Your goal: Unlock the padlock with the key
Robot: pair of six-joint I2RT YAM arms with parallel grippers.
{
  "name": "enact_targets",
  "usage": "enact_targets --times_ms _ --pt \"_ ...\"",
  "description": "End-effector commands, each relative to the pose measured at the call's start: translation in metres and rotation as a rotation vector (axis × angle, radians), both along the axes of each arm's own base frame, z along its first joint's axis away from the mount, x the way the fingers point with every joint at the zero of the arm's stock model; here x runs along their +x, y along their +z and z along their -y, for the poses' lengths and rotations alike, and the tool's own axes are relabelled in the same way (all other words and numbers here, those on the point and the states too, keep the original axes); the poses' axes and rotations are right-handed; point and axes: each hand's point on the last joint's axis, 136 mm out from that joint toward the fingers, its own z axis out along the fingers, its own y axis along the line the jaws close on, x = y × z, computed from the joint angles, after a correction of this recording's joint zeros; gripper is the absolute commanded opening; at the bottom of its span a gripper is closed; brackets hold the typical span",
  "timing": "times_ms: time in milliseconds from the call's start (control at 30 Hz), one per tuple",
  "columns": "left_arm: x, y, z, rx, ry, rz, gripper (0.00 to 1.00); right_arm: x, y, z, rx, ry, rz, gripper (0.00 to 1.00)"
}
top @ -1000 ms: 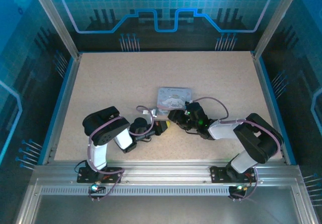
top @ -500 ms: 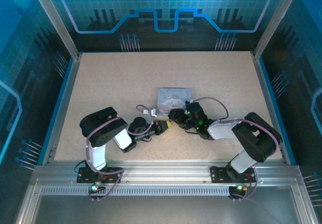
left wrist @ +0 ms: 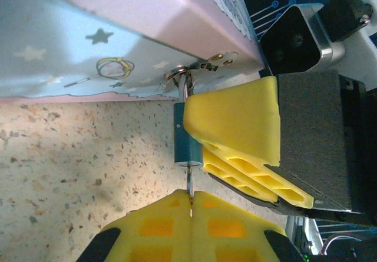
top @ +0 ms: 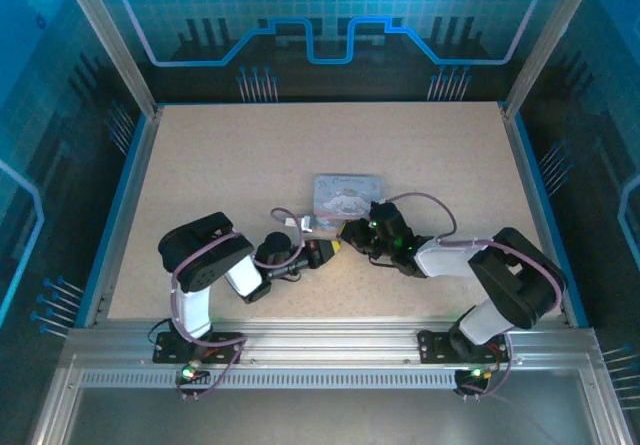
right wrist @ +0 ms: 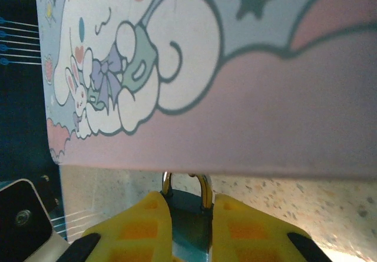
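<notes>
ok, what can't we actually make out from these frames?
- Left wrist: of the key, just a sliver of shaft shows between the padlock and the left end effector. Its head is buried in the grip, and its depth in the keyway is unclear.
- Right wrist: the tin edge covers the top of the shackle, so locked or released, cannot tell. The right end effector covers the padlock's sides.
- Top external: padlock and key too small, under both end effectors.

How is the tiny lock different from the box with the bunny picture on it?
The padlock is tiny; the tin box is far bigger. The padlock is plain dark teal; the tin box is pale blue and pink with a cartoon. The right gripper pinches the padlock; nothing grips the tin box. They are joined at the box's latch.
</notes>
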Motion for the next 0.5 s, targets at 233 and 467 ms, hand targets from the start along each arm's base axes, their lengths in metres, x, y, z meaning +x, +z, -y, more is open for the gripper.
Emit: enact_targets --times_ms 233,467 --pt "0.0034 -0.0008 -0.0013 0.068 -0.009 0.116 0.00 -0.0148 0.0021 0.0034 -0.149 0.031 -0.035 0.00" --pt "0.0022 -0.0031 -0.0034 0.135 0.002 0.191 0.00 -0.0169 0.0019 0.0022 -0.198 0.026 -0.067 0.00"
